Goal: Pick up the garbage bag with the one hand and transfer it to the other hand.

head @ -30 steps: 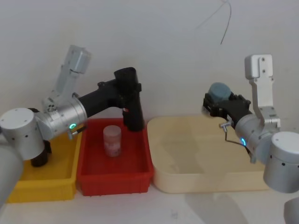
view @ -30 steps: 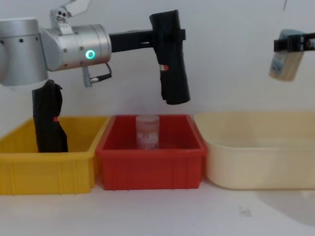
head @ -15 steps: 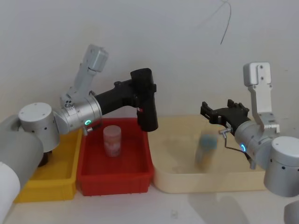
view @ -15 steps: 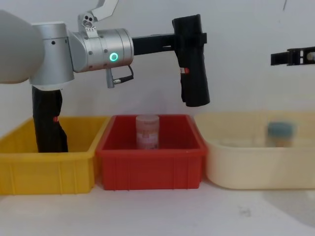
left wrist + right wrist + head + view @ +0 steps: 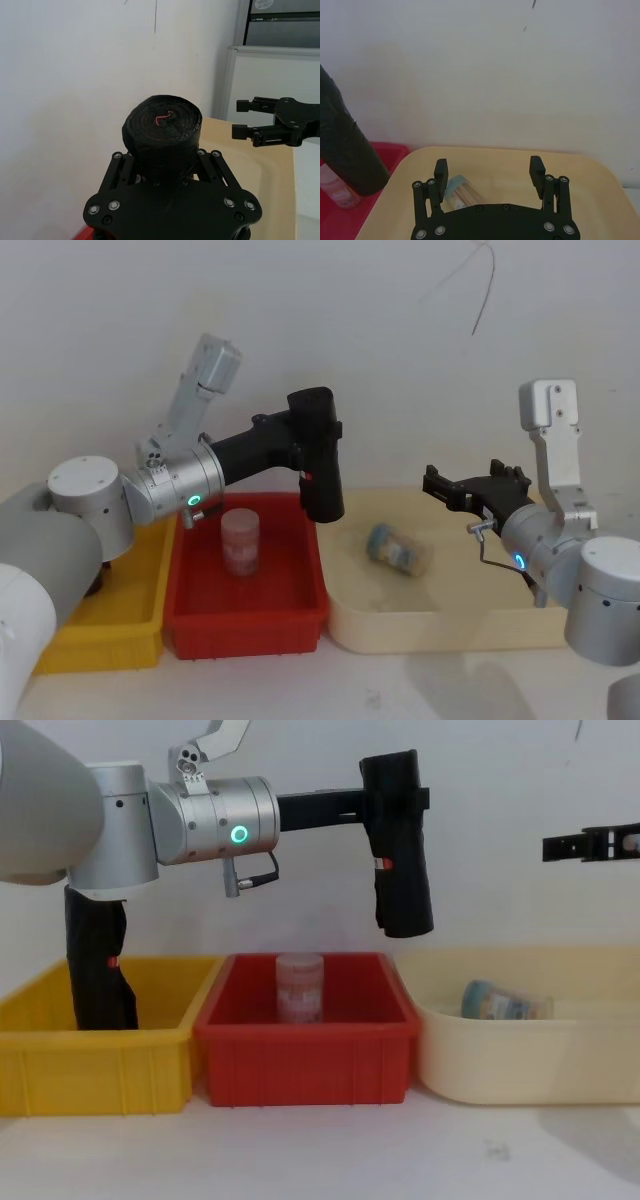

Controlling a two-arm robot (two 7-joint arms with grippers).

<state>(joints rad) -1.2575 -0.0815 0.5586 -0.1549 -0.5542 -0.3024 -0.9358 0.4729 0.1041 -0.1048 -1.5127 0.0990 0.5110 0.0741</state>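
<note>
Left pincer (image 5: 298, 442): clamped across the upper part of the garbage bag (image 5: 322, 465), leaving the lower end free, likely so the other arm can take it.
Bag position: nearly upright in the air above the far right corner of the red bin (image 5: 245, 625), beside the cream tray (image 5: 440, 632).
Right pincer (image 5: 488, 169): spread wide and empty over the tray, facing the bag, well apart from it.

Soft, even, bright light; faint shadow on table (image 5: 300, 1150) near cream tray (image 5: 520, 1070).
</note>
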